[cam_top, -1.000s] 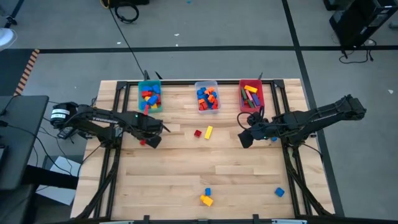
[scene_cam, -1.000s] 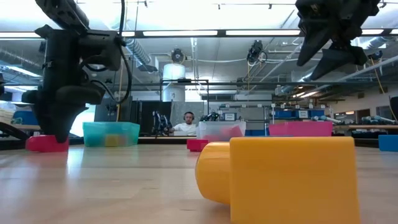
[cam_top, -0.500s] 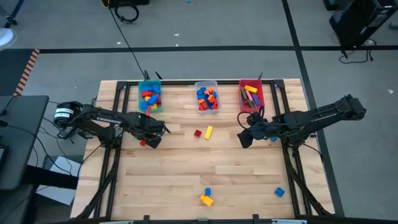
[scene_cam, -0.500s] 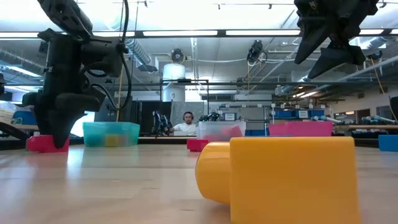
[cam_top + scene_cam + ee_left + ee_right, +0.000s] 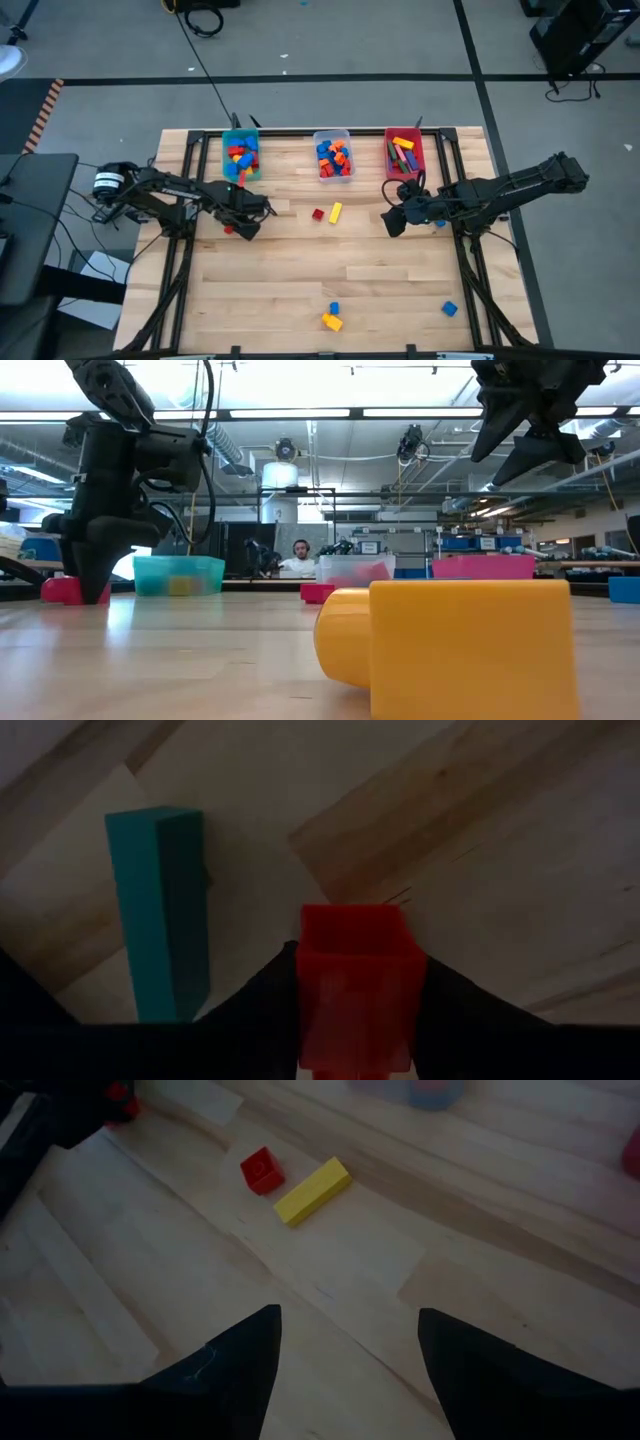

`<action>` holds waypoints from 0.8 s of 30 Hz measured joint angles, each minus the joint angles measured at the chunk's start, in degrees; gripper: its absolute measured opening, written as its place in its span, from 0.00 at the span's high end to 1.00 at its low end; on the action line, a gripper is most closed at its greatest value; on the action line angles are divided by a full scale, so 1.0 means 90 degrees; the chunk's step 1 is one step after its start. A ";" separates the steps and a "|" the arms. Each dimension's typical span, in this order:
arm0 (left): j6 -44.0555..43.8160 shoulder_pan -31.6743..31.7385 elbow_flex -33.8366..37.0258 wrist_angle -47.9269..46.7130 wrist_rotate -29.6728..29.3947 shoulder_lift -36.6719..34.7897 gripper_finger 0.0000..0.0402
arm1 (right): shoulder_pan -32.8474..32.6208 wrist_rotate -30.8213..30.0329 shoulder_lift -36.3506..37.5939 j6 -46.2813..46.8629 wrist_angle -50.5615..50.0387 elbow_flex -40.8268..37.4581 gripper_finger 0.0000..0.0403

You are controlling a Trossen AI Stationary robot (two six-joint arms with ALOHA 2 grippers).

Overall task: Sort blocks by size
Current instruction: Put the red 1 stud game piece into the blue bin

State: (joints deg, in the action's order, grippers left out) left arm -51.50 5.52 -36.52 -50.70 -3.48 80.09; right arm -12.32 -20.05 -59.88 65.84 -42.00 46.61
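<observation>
Closing now, the left pincer [image 5: 355, 1010] has narrowed onto a red block [image 5: 355, 970], fingers tight against both its sides, down on the worktop [image 5: 300, 270] near the left edge, just before the teal bin [image 5: 240, 155]. Right pincer [image 5: 345, 1350] hangs partly open, empty, toward the right edge.

The left gripper [image 5: 243, 225] hides part of the red block [image 5: 357, 982] (its lower end is cut off).
</observation>
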 joint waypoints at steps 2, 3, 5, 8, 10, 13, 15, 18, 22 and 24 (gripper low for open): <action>-0.0001 -0.0001 -0.0004 0.0001 0.0028 0.0000 0.67 | 0.0000 0.0000 0.0000 0.0000 0.0000 0.0000 0.38; -0.0002 -0.0002 -0.0017 -0.0007 0.0040 0.0002 0.67 | 0.0000 0.0000 0.0000 0.0000 0.0000 0.0000 0.38; 0.0014 0.0001 -0.0093 -0.0036 0.0134 0.0014 0.67 | 0.0000 -0.0002 0.0000 0.0000 0.0000 0.0000 0.38; 0.0246 -0.0007 -0.0466 0.0140 0.0301 -0.0022 0.67 | 0.0000 -0.0013 0.0000 0.0000 0.0000 0.0000 0.38; 0.0544 0.0018 -0.0815 0.0196 0.0283 -0.0021 0.67 | 0.0000 -0.0091 0.0000 0.0002 0.0000 0.0000 0.38; 0.1122 0.0206 -0.1469 0.0255 0.0103 -0.0021 0.67 | 0.0000 -0.0149 0.0000 0.0002 0.0059 0.0000 0.38; 0.1527 0.0473 -0.1864 0.0201 -0.0088 -0.0023 0.67 | -0.0001 -0.0151 0.0000 0.0002 0.0162 0.0000 0.38; 0.2264 0.1031 -0.2421 0.0007 -0.0342 -0.0023 0.67 | -0.0001 -0.0153 0.0000 0.0002 0.0348 0.0000 0.38; 0.3193 0.2034 -0.2808 -0.0223 -0.0465 -0.0024 0.67 | 0.0000 -0.0154 0.0000 0.0017 0.0477 0.0001 0.38; 0.3594 0.2591 -0.2872 -0.0236 -0.0462 -0.0024 0.67 | 0.0000 -0.0177 0.0000 0.0059 0.0517 0.0000 0.38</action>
State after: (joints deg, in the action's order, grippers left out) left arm -19.15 28.84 -62.37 -52.82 -7.64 79.88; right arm -12.32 -21.65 -59.88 66.37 -37.35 46.61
